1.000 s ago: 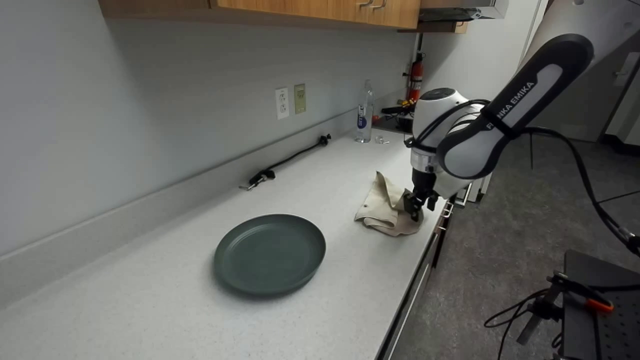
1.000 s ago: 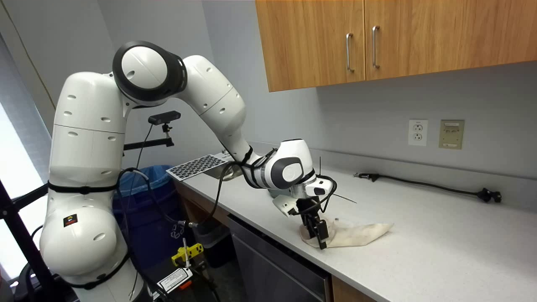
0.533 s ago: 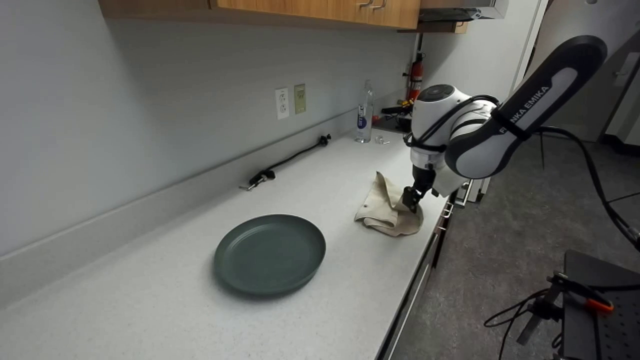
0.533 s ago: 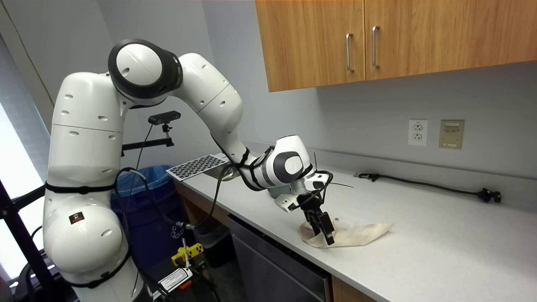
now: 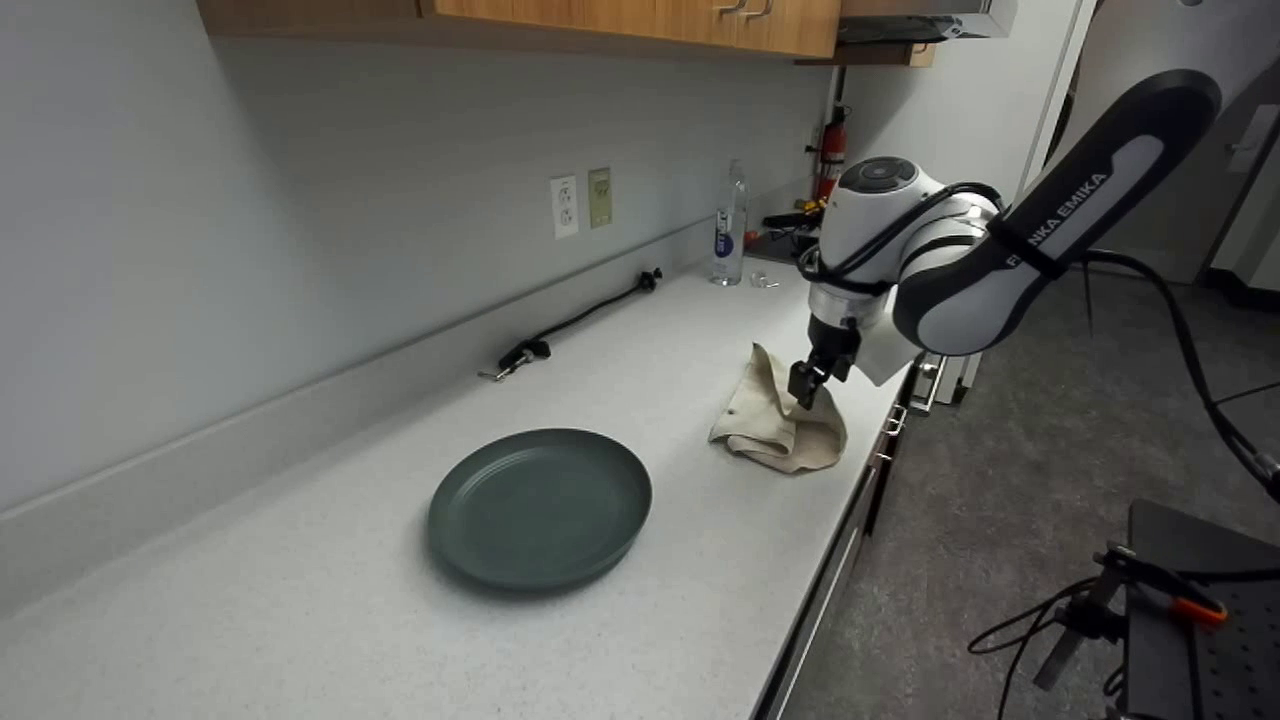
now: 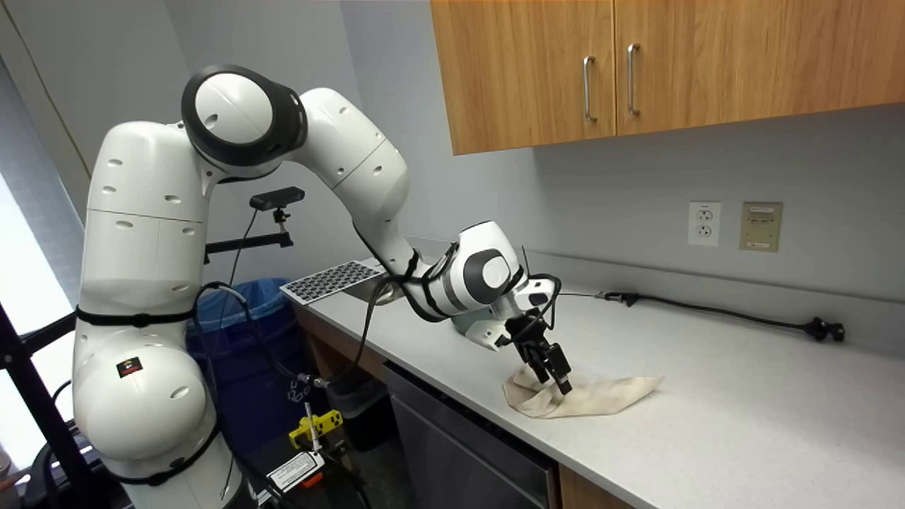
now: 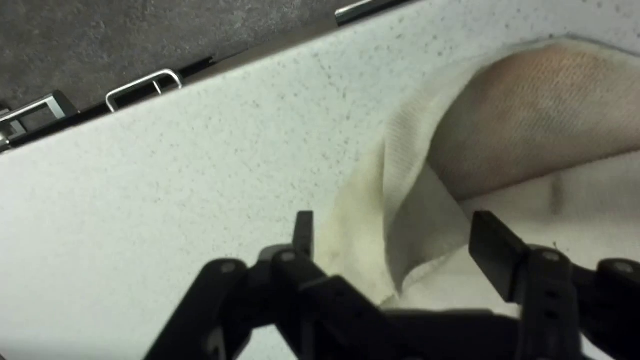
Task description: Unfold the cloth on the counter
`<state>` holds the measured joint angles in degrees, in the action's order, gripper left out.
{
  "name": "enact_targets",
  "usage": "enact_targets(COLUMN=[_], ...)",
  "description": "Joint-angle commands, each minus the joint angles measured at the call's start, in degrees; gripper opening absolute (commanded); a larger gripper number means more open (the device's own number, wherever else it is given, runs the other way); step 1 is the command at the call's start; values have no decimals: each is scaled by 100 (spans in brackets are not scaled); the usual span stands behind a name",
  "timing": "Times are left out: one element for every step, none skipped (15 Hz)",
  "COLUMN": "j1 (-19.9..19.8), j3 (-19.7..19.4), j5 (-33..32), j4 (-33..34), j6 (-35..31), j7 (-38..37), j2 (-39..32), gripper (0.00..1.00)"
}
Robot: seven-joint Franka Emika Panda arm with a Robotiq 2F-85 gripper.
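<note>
Lying under parted jaws: cloth [image 5: 765, 420]

Wood-grained cabinets [image 6: 679, 71] hang between one and two o'clock in an exterior view, with shadow on the pale grey wall [image 6: 622, 177] beneath; a white socket [image 6: 704, 223] and a beige wall fitting [image 6: 761, 226] sit at three, a bright, washed-out patch [image 6: 28, 247] at nine. In an exterior view, dark mottled floor [image 5: 1000, 570] spreads at four o'clock.

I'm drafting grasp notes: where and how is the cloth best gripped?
Probably the raised fold of the cloth, from above: in the wrist view it shows as a narrow ridge between the jaws of the open gripper, so lowering and closing should pinch it.
</note>
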<state>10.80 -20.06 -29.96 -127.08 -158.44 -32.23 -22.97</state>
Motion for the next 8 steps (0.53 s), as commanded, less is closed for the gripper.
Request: enact_targets(j1=[-14, -40, -37, -38, -67, -53, -37, -31], j3=[-29, 8, 9, 11, 37, 12, -13, -31], j5=[-46, 29, 44, 60, 99, 86, 63, 52], j4=[72, 69, 64, 52, 24, 18, -16, -33], j6=[-250, -296, -320, -339, -361, -355, -348, -342], j7=[173, 230, 249, 265, 320, 315, 303, 289], j2=[49, 50, 48, 50, 60, 61, 87, 97], gripper=[50, 41, 33, 27, 18, 11, 3, 0])
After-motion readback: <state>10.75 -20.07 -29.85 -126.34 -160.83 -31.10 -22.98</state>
